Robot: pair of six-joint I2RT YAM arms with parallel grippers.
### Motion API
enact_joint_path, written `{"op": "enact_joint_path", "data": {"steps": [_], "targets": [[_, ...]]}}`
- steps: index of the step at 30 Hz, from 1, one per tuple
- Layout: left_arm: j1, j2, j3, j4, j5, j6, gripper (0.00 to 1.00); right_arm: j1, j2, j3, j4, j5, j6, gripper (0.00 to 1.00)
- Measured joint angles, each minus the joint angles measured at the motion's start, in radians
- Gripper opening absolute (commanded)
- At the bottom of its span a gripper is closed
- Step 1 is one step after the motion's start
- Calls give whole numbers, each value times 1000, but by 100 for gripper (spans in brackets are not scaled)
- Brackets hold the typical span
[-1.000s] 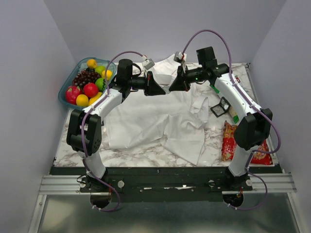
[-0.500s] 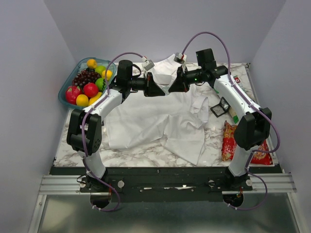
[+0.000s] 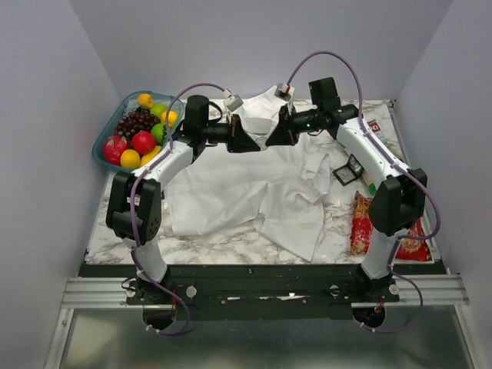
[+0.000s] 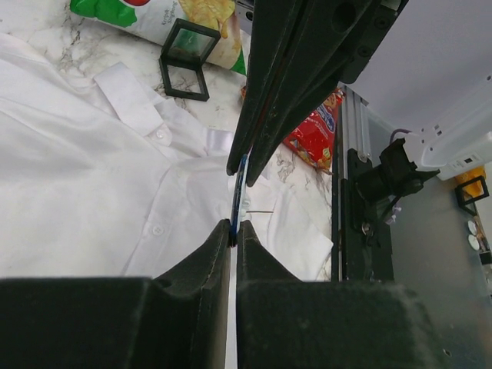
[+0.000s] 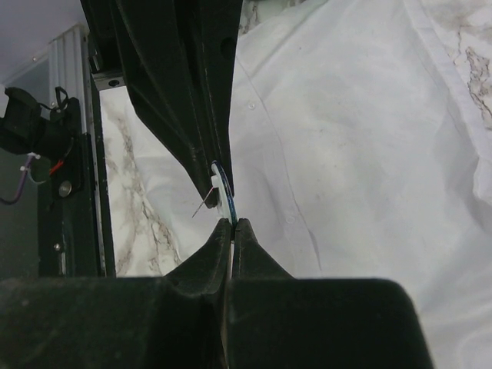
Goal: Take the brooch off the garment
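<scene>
The brooch (image 4: 240, 192) shows edge-on as a thin dark-blue disc with a white back and a bare pin sticking out. It hangs in the air above the garment (image 3: 231, 192), apart from the cloth. My left gripper (image 4: 234, 225) is shut on its one edge. My right gripper (image 5: 232, 223) is shut on the opposite edge (image 5: 225, 192). In the top view the two grippers, left (image 3: 256, 144) and right (image 3: 270, 141), meet tip to tip over the shirt's upper part, and the brooch is hidden between them. The white shirt lies spread and wrinkled on the marble table.
A blue bowl of fruit (image 3: 138, 131) stands at the back left. One small black square frame lies right of the shirt. A red snack bag (image 3: 361, 223) lies at the right edge, and a green chip bag (image 4: 177, 15) lies near the frame.
</scene>
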Motion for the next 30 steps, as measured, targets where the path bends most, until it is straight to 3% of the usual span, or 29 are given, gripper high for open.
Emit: {"op": "enact_joint_path", "data": {"steps": [4, 5, 8, 11, 20, 30], "targets": [[0, 7, 0, 4, 0, -12, 0, -3, 6, 0, 1, 0, 6, 12], [0, 8, 0, 9, 0, -17, 0, -3, 6, 0, 1, 0, 6, 22], [0, 9, 2, 7, 0, -14, 0, -2, 8, 0, 0, 1, 11, 40], [-3, 9, 31, -73, -7, 66, 0, 4, 14, 1, -7, 5, -6, 49], [-6, 40, 218, -519, -51, 434, 0, 8, 23, 46, -30, -15, -47, 57], [-6, 53, 244, -770, -64, 594, 0, 31, 47, 74, -57, -41, -94, 58]]}}
